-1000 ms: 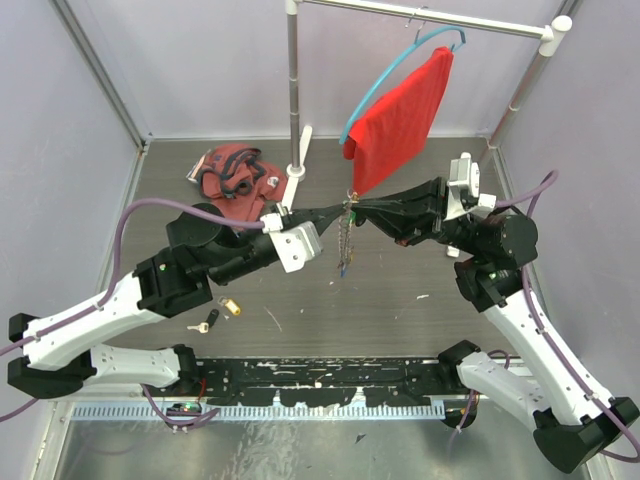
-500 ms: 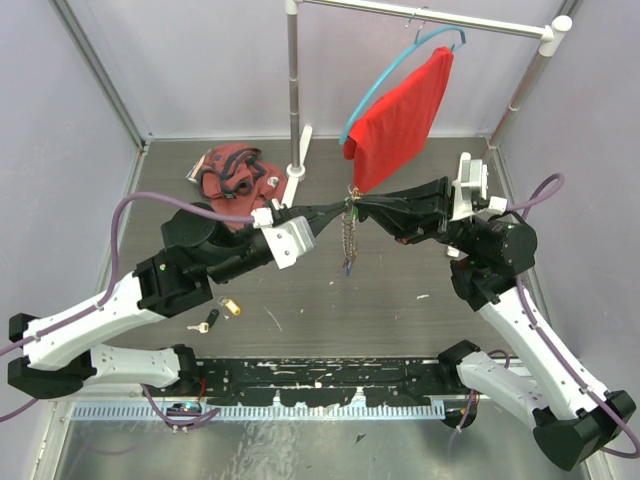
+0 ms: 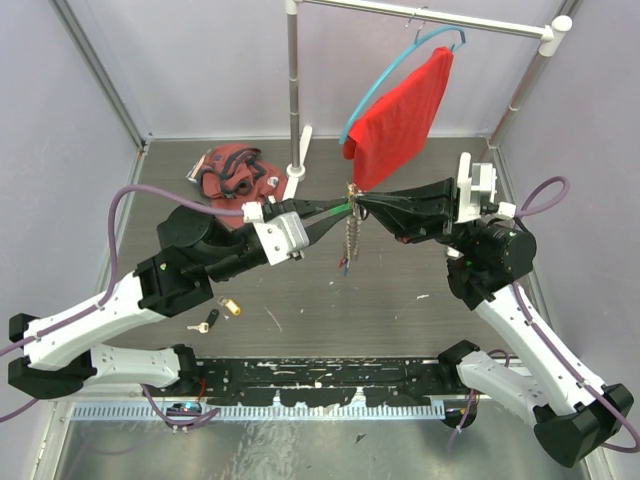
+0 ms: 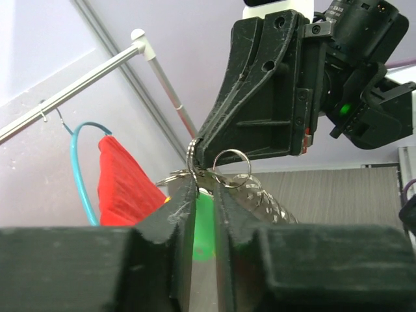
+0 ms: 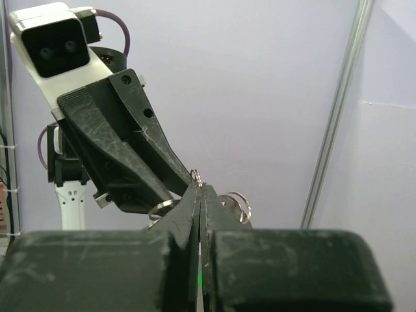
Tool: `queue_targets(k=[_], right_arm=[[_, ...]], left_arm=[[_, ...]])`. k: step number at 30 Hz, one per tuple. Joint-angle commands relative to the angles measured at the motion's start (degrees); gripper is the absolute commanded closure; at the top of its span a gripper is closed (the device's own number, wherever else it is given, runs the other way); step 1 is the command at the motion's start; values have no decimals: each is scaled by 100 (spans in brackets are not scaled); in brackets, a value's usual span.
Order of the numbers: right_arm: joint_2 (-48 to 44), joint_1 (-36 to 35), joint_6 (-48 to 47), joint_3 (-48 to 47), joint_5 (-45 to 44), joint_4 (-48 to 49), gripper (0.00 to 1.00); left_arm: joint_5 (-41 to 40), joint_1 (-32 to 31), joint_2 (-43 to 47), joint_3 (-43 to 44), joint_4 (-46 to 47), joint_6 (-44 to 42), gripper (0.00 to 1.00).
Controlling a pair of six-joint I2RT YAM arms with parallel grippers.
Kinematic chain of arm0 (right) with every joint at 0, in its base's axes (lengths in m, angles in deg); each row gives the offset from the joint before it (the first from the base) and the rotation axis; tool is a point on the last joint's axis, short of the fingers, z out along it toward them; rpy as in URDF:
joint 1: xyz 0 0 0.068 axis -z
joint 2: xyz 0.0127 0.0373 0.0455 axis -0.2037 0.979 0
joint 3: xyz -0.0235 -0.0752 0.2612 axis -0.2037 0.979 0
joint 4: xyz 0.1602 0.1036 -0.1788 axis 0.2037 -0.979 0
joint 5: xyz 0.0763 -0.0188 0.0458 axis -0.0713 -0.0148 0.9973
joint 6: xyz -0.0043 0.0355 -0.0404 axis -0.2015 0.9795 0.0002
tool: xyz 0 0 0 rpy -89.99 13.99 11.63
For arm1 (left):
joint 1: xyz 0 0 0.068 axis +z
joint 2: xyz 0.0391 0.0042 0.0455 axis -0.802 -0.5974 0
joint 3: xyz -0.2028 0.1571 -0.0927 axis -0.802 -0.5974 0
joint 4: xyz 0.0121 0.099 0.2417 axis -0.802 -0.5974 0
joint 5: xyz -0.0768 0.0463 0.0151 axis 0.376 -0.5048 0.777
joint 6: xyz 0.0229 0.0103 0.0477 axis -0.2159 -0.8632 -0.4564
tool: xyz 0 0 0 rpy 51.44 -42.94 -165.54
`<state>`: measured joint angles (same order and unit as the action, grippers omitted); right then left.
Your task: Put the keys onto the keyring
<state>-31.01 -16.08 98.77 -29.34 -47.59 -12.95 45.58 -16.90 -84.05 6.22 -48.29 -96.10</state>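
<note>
Nearest you, a black strip [image 3: 330, 385] with white scuffs runs along the near edge of the grey bench [image 3: 400, 300]. Below and to the left of your left tool, two loose keys lie on the bench just beside each other: one yellow key [image 3: 231, 306] and one black key [image 3: 208, 322].

Your two tools meet tip to tip in the air. The left tool [image 4: 205, 195] has its jaws a little apart with one green key [image 4: 204, 227] between them; you cannot tell whether they pinch it. The right tool [image 5: 200, 190] is clamped on the keyring [image 4: 232, 166], a bunch of several linked rings, and strands of chain [image 3: 350, 238] hang under it.

Beyond the left tool lies one red cloth heap [image 3: 232, 170]. Behind both tools stands one metal rack [image 3: 292, 90] carrying one blue hanger [image 3: 385, 76] with one red cloth [image 3: 400, 120]. Pale lilac walls [image 3: 200, 60] close the cell.
</note>
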Motion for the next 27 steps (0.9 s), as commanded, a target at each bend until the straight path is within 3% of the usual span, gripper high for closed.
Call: queue_targets(k=[1, 8, 16, 27], right_arm=[[-8, -7, -251, -90, -583, 188, 99], [-190, -5, -1059, -294, -278, -653, 99], [-373, -7, -2056, -620, 465, -1777, 99], [-443, -3, -3123, -1195, 1751, -2949, 99]], left_arm=[[418, -81, -18, -113, -45, 169, 70], [247, -81, 276, -180, -89, 166, 56], [81, -81, 497, -218, -124, 190, 51], [670, -80, 428, 36, -580, 113, 62]])
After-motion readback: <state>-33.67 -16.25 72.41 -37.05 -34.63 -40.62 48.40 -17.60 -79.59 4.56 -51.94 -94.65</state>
